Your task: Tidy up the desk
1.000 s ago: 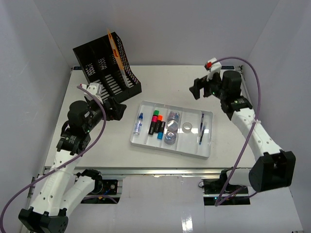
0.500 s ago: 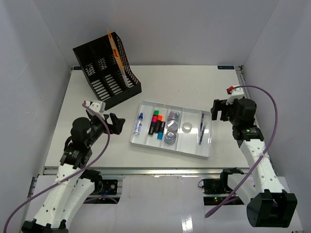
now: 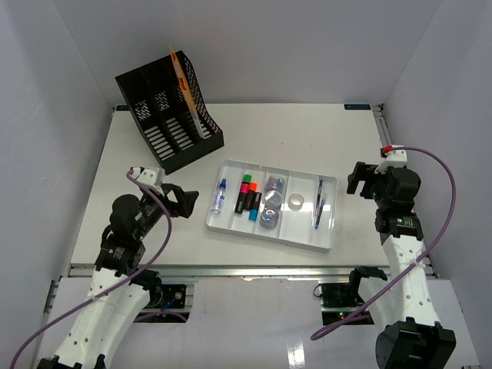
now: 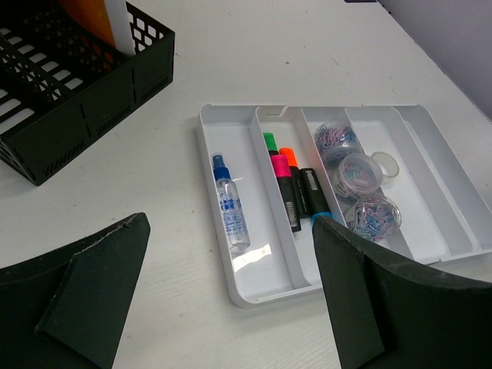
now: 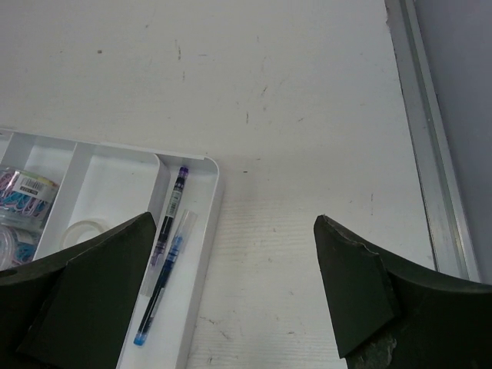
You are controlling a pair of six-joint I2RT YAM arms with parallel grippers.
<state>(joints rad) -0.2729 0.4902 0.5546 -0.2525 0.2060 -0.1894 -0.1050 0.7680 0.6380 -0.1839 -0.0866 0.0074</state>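
The desk (image 3: 307,131) is a wide white tabletop. On it lies a white compartmented tray (image 3: 330,231) holding a spray bottle (image 3: 221,196), highlighters (image 3: 247,196), paperclip jars (image 3: 270,209), a tape ring (image 3: 296,202) and pens (image 3: 318,204). My left gripper (image 3: 184,201) is open and empty, hovering left of the tray. The left wrist view shows the gripper (image 4: 229,221) over bare desk left of the tray. My right gripper (image 3: 360,178) is open and empty, right of the tray. In the right wrist view the gripper (image 5: 234,219) is over bare desk (image 5: 292,92) beside the pens (image 5: 165,254).
A black file organizer (image 3: 169,115) with an orange folder (image 3: 181,73) stands at the back left. It also shows in the left wrist view (image 4: 84,100). A metal rail (image 3: 246,269) runs along the front edge and another (image 5: 427,154) along the right edge. White walls enclose the desk.
Both arms have drawn back toward the near edge. The right gripper moved from behind the tray's right end to the right of the tray. The left gripper moved away from the organizer. Both stayed open.
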